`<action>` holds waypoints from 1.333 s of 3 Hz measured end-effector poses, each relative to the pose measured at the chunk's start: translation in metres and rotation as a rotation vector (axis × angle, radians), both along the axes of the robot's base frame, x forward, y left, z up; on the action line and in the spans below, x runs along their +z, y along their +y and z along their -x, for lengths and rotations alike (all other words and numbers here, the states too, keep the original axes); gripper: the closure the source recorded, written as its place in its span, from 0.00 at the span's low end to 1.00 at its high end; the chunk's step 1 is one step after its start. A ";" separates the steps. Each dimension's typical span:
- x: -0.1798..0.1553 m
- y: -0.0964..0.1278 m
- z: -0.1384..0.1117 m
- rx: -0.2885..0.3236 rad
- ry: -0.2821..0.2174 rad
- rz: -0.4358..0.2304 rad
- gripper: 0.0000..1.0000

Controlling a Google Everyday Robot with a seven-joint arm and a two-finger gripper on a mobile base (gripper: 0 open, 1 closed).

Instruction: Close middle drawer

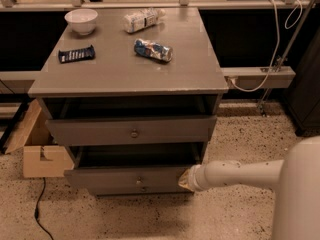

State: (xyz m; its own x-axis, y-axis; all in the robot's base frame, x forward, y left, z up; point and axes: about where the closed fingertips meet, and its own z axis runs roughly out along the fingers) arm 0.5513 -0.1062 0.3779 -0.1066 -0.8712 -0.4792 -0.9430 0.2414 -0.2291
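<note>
Though its closure is unclear, the gripper [186,179] touches the right end of the wide grey wooden middle drawer [125,177], which stretches leftward.

Grey surface [125,73] bearing: white bowl [81,20], rear left; dark wrapped bar [76,54], in front of the bowl; pale bottle [143,19] on its side, rear centre; blue-and-silver can on its side, mid-surface. Cardboard box [42,154] on speckled floor [240,129], lower left; black cable [39,216] beside it.
</note>
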 end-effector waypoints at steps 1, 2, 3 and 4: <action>-0.002 -0.001 -0.025 0.030 -0.083 0.054 1.00; 0.001 -0.006 -0.045 0.025 -0.134 0.054 1.00; 0.000 -0.011 -0.066 0.021 -0.168 0.010 1.00; 0.002 -0.018 -0.080 0.011 -0.177 -0.032 1.00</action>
